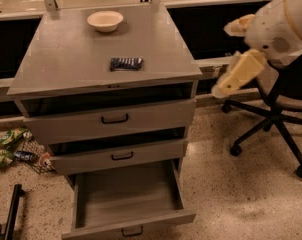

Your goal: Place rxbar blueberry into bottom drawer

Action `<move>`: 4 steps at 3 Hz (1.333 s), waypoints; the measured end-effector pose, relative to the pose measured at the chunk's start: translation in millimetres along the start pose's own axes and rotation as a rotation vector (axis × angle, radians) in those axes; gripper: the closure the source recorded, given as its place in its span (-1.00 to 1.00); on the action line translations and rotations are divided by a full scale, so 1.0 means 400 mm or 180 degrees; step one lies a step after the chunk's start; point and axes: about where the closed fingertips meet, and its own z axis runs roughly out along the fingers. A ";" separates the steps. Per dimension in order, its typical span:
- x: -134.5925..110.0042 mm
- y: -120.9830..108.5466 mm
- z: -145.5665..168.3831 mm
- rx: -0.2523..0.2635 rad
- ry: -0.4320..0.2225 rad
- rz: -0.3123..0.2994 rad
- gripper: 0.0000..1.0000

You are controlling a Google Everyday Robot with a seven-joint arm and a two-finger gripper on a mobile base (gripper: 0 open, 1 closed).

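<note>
The rxbar blueberry (126,63), a dark blue wrapper with white markings, lies flat on the grey cabinet top (66,59), near its front edge. The bottom drawer (126,196) is pulled far out and nothing shows inside it. Its black handle (132,231) is at the lower edge of the view. My gripper (237,73) hangs in the air to the right of the cabinet, well above the level of the cabinet top, well apart from the bar and holding nothing that I can see.
A cream bowl (105,20) stands at the back of the cabinet top. The two upper drawers (111,119) are slightly ajar. A black office chair (271,119) stands to the right, behind my arm. Green wrappers and litter (11,144) lie on the floor to the left.
</note>
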 end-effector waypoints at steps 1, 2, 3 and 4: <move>-0.115 -0.075 0.083 -0.0042 -0.0862 0.0053 -1.00; -0.148 -0.072 0.098 -0.0135 -0.1075 0.0129 -1.00; -0.145 -0.077 0.115 -0.0190 -0.1060 0.0143 -1.00; -0.142 -0.092 0.178 -0.0339 -0.0975 0.0204 -1.00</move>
